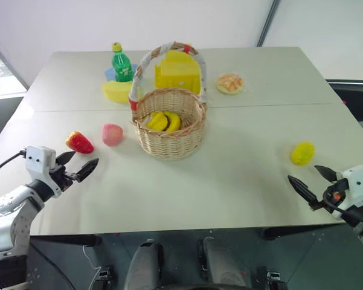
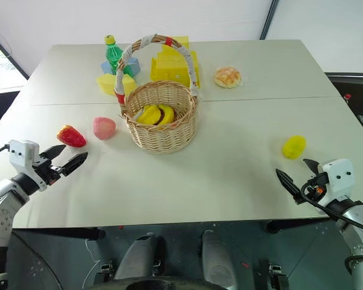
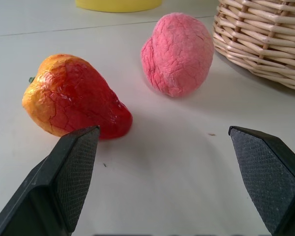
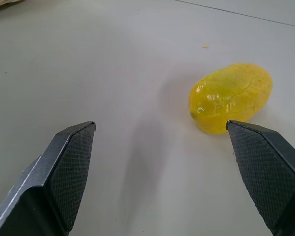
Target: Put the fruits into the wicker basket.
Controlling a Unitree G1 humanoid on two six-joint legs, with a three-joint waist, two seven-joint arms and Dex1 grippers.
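The wicker basket stands mid-table with yellow bananas inside. Left of it lie the pink peach and the glossy red pointed fruit. My left gripper is open just short of the red fruit, with the peach beyond. The yellow lemon lies at the right. A short way in front of the lemon, my right gripper stands open with nothing between its fingers.
Behind the basket stand a green bottle, a yellow wedge block and a yellow boxy toy. A tan bread bun lies at the back right. The table's front edge runs close below both grippers.
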